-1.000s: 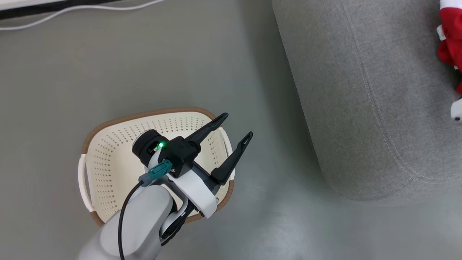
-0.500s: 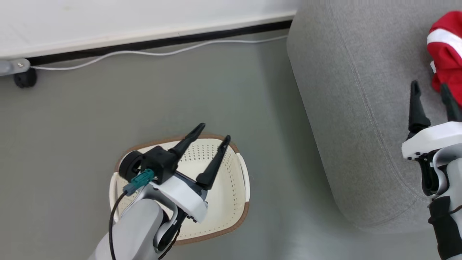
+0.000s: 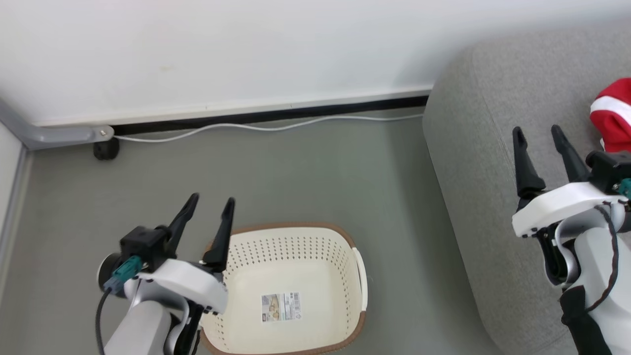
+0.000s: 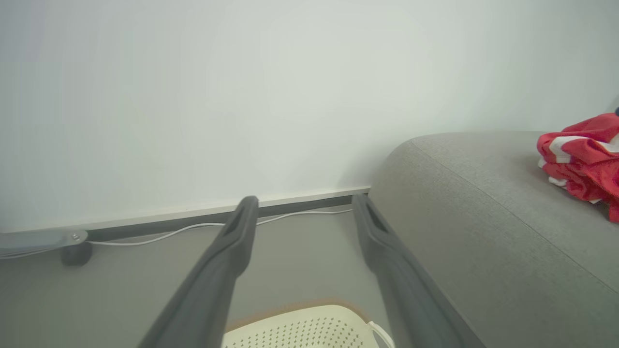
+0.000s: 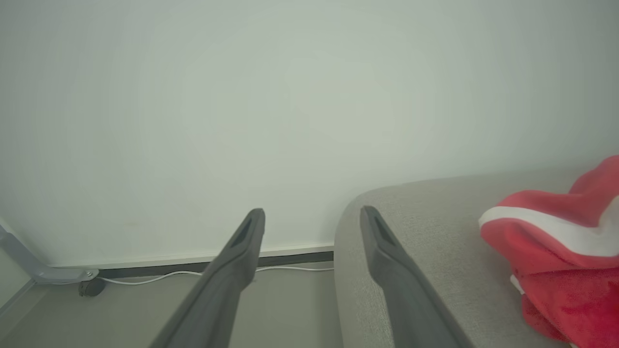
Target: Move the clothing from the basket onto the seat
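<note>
In head view, basket (image 3: 291, 228): on the floor at 6 o'clock; inside, a paper label (image 3: 281, 306) and no red fabric, so emptying looks done.
In head view, clothing (image 3: 611, 113): bright red with a white stripe, bunched on the seat (image 3: 473, 162) at 3 o'clock.
Left gripper (image 3: 212, 199): jaws apart, empty, at 8 o'clock beside the basket rim; still drawing back.
Right gripper (image 3: 536, 130): jaws apart, empty, over the seat, just short of the clothing.
Left wrist view, clothing (image 4: 580, 169): crumpled heap at 3 o'clock on the seat top, thin folds, white trim.
Right wrist view, clothing (image 5: 556, 241): at 4 o'clock, right of the open jaws, untouched.
</note>
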Available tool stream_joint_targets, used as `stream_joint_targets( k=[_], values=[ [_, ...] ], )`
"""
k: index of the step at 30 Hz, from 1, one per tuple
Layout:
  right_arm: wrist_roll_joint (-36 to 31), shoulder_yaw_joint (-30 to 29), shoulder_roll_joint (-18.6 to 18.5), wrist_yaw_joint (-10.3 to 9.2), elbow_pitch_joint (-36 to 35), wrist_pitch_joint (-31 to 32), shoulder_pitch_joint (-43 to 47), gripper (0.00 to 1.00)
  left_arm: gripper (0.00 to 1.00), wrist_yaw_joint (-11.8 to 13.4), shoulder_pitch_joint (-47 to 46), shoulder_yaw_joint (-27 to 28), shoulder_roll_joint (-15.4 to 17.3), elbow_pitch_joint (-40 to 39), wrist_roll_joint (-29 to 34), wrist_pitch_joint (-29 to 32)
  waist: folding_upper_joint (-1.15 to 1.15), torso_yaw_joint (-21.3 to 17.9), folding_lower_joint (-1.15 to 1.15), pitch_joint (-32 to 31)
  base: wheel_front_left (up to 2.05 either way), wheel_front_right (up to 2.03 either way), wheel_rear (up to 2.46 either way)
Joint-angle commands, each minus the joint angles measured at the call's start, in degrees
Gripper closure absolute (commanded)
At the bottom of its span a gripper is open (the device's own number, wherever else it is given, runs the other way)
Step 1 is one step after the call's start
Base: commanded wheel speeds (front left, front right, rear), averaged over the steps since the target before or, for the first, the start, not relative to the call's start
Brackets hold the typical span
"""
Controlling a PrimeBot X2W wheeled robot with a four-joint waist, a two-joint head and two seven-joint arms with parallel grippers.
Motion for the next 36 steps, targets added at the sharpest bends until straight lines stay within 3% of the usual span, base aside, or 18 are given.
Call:
stream_joint_targets(
  k=[1,13,22,36],
  values=[
    [0.3,2.0,0.0,0.16,-2.0,-0.8,1.4,0.0,0.0,0.9,0.7,4.1,1.1,-0.6,1.0,-0.6,0.0,1.8,0.0,-2.9,0.0,0.0,0.0],
    [-1.0,3.2,1.9,0.16,-4.6,-0.8,7.0,0.0,0.0,2.2,8.4,15.2,0.3,0.7,4.1,-0.6,0.0,2.7,0.0,-7.9,0.0,0.0,0.0],
    [-2.5,4.0,3.2,0.16,-7.7,-0.8,12.3,0.0,0.0,3.7,14.1,22.8,-2.4,-2.2,7.4,-0.6,0.0,2.4,0.0,-9.0,0.0,0.0,0.0],
    [-4.9,0.7,5.0,0.16,-10.7,-0.8,18.9,0.0,0.0,1.7,19.8,29.9,-5.9,-6.9,12.0,-0.6,0.0,1.5,0.0,-9.5,0.0,0.0,0.0]
  ],
)
